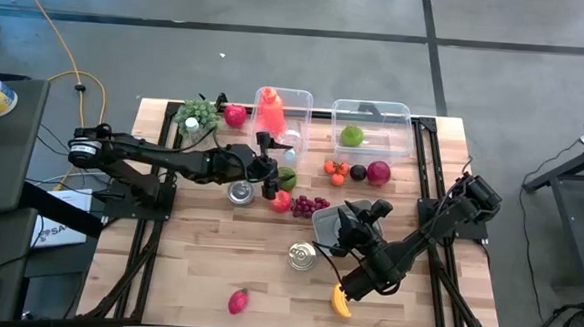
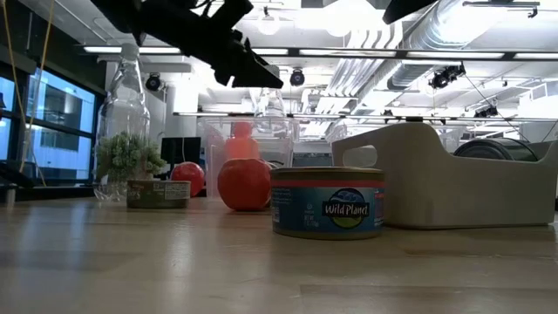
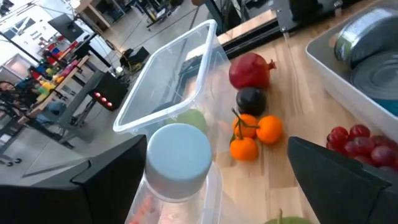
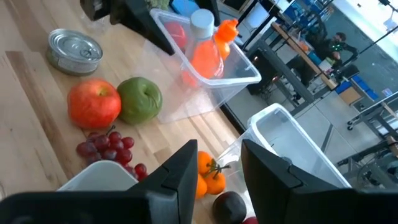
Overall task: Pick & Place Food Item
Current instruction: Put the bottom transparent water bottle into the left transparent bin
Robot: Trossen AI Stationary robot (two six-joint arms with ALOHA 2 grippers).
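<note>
1. The clear bottle (image 3: 177, 165), with its pale blue cap, is standing in the left clear bin (image 1: 293, 108).
2. The left gripper (image 1: 269, 167) is hovering over it, jaws spread, released.
3. The right gripper (image 1: 352, 230) is waiting above the white tray (image 1: 321, 223), fingers partly parted, empty.
4. A can (image 2: 327, 202) is showing "Wild Planet".

Both arms are dark, almost black, made of long thin tubes joined by round chunky joints. The left arm (image 1: 162, 157) has a shiny silver ring with a white patch near its shoulder. The right arm (image 1: 418, 235) is all dark. Each arm ends in two flat, smooth black fingers (image 4: 177, 180).
</note>
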